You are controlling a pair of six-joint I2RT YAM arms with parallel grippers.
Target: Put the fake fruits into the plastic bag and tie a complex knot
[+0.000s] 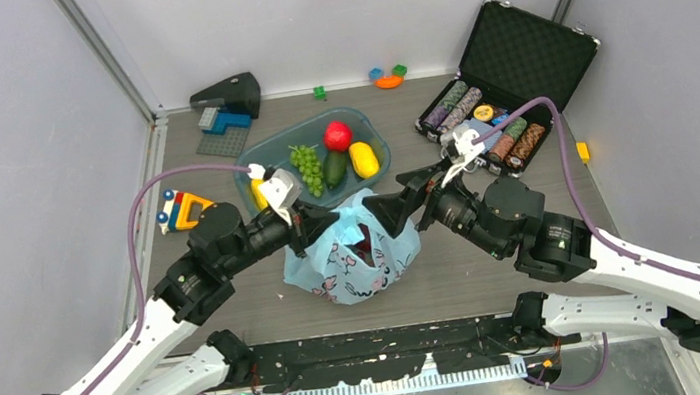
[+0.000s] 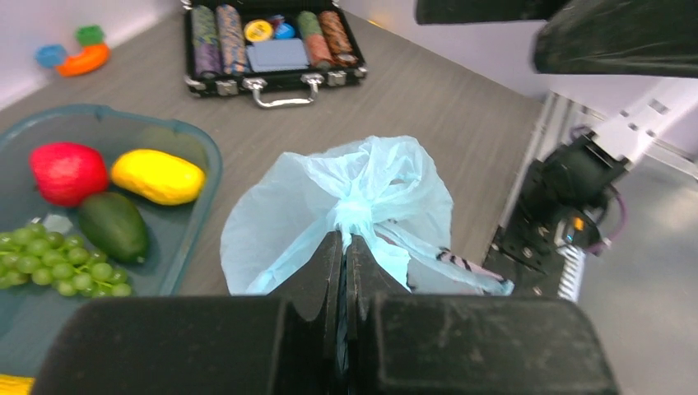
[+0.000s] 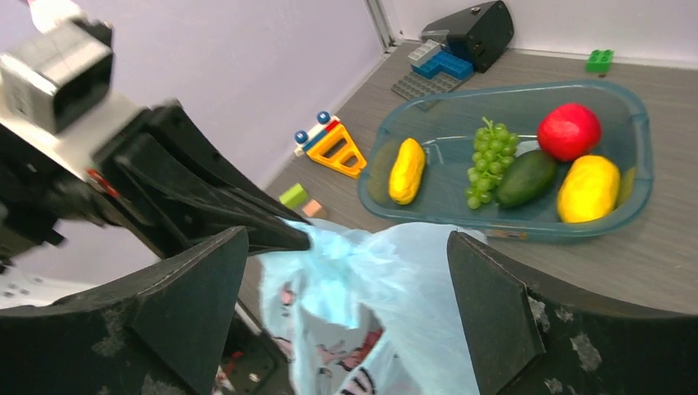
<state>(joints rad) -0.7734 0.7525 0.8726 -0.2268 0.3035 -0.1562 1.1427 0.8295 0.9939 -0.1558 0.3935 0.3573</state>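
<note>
The light-blue plastic bag [image 1: 351,258] stands at mid-table with dark fruits showing inside it. Its top is gathered into a bunched twist [image 2: 355,207]; whether that is a tied knot I cannot tell. My left gripper [image 2: 346,239] is shut on that bunched plastic from the left. Just right of the bunch, my right gripper [image 3: 346,239] is open, its fingers wide on either side of the bag [image 3: 395,313] without touching it. Green grapes [image 1: 306,168], a red apple [image 1: 337,136], a dark green fruit [image 1: 335,167] and a yellow fruit [image 1: 364,160] lie in the tub.
The clear blue tub [image 1: 272,150] sits just behind the bag. An open black case of poker chips [image 1: 511,62] stands at the back right. A toy car [image 1: 182,210] lies left, with toy blocks [image 1: 389,76] and a dark device [image 1: 229,95] along the back wall.
</note>
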